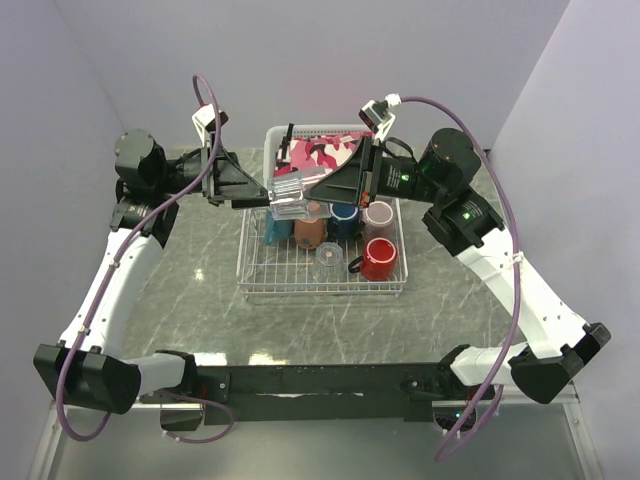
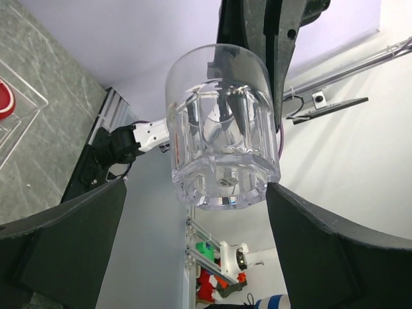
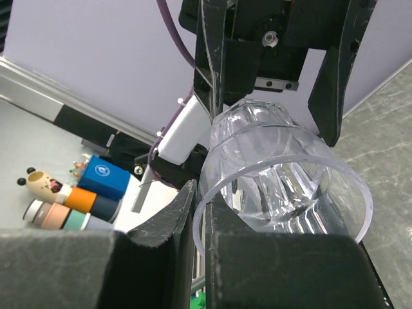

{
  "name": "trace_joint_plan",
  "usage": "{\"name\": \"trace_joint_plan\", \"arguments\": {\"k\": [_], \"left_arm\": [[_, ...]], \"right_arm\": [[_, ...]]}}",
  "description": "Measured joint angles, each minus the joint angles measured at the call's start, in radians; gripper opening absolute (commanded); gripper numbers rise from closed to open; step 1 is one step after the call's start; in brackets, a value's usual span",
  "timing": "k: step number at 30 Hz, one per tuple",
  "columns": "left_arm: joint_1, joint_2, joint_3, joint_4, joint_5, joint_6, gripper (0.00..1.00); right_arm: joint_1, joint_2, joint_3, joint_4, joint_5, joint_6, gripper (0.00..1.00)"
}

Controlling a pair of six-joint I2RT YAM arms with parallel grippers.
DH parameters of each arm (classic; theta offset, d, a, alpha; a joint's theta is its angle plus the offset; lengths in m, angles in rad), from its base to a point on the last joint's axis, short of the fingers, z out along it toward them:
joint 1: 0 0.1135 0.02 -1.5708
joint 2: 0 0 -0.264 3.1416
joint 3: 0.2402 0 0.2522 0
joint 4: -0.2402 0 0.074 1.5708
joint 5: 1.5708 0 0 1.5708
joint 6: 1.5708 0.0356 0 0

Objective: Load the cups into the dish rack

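**Loading, 6 of 7 cups racked.** In the rack [image 1: 320, 292] you see the teal mug [image 1: 274, 228], brown mug [image 1: 308, 233], navy mug [image 1: 343, 219] and pink mug [image 1: 378, 214] along its far edge. The red mug [image 1: 378, 258] and 1 glass [image 1: 327, 258] sit nearer you.

**Remaining:** the tumbler [image 1: 290, 197] [image 2: 222, 148] [image 3: 283, 174], clear and faceted, is held on its side over the rack's far-left corner. Your right gripper [image 1: 300, 190] [image 3: 201, 206] is pinched tight on its rim. Your left gripper [image 1: 268, 195] [image 2: 196, 187] gapes wide around its base, seemingly not touching.
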Motion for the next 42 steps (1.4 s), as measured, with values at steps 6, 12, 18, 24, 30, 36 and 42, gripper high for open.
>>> {"name": "trace_joint_plan", "arguments": {"k": [6,12,18,24,30,36,42], "left_arm": [[-0.006,0.0,-0.008,0.1,0.004,-0.067,0.97],[-0.011,0.0,-0.008,0.176,0.011,-0.121,0.96],[-0.014,0.0,-0.008,0.195,0.019,-0.137,0.99],[-0.043,0.007,-0.009,0.217,0.018,-0.171,0.98],[-0.047,0.008,-0.009,0.232,0.017,-0.177,0.98],[-0.057,0.019,-0.008,0.222,0.0,-0.157,0.96],[-0.068,0.047,0.01,0.086,-0.029,-0.056,0.87]], "right_arm": [[-0.007,0.019,0.023,0.017,-0.018,0.016,0.0],[-0.007,0.018,0.012,0.061,-0.027,0.03,0.0],[-0.006,0.01,-0.047,0.14,-0.03,0.056,0.0],[0.003,0.017,-0.101,0.201,-0.019,0.085,0.0],[-0.003,0.018,-0.124,0.258,-0.027,0.105,0.0],[-0.011,0.063,-0.103,0.308,-0.042,0.132,0.0],[-0.011,0.131,-0.063,0.327,-0.033,0.144,0.0]]}}
